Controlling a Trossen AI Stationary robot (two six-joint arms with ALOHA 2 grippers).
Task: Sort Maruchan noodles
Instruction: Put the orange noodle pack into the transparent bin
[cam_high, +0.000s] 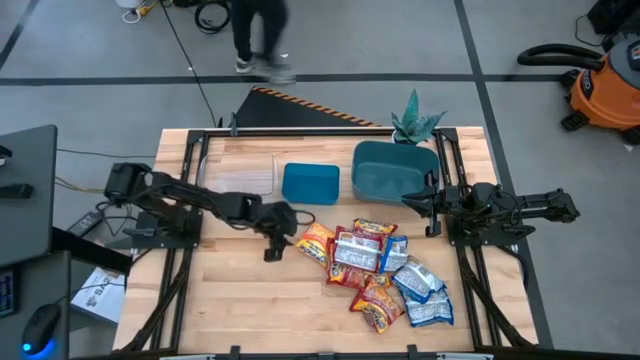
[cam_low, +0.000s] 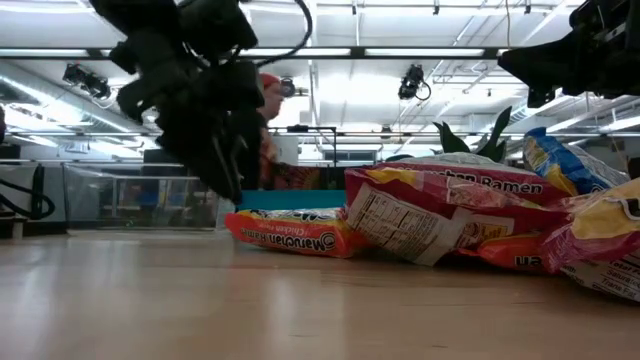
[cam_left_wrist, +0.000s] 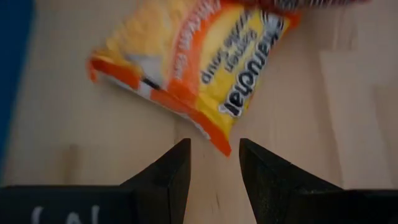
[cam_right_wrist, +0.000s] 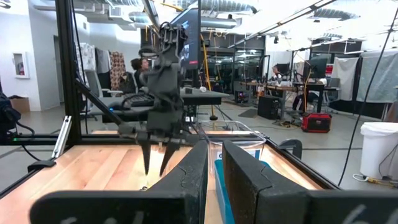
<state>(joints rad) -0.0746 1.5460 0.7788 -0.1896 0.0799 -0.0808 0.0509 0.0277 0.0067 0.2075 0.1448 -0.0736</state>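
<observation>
Several Maruchan noodles packets (cam_high: 375, 268), in orange-yellow, red-silver and blue-white wrappers, lie in a loose overlapping pile right of the table's middle. The leftmost is an orange-yellow packet (cam_left_wrist: 193, 62), flat on the wood. My left gripper (cam_left_wrist: 214, 155) is open, slanting down just left of that packet. Its fingertips stand on either side of the packet's nearest corner, above the table (cam_low: 228, 185), and touch nothing. My right gripper (cam_right_wrist: 214, 174) waits at the table's right edge (cam_high: 415, 203) near the teal bin, with a narrow gap between its fingers and nothing in it.
A clear bin (cam_high: 245, 172), a blue bin (cam_high: 310, 183) and a teal bin (cam_high: 390, 168) stand in a row along the far side, with a small plant (cam_high: 415, 125) behind the teal one. Bare wood (cam_high: 230, 300) lies at the near left. A person (cam_high: 260, 40) walks beyond the table.
</observation>
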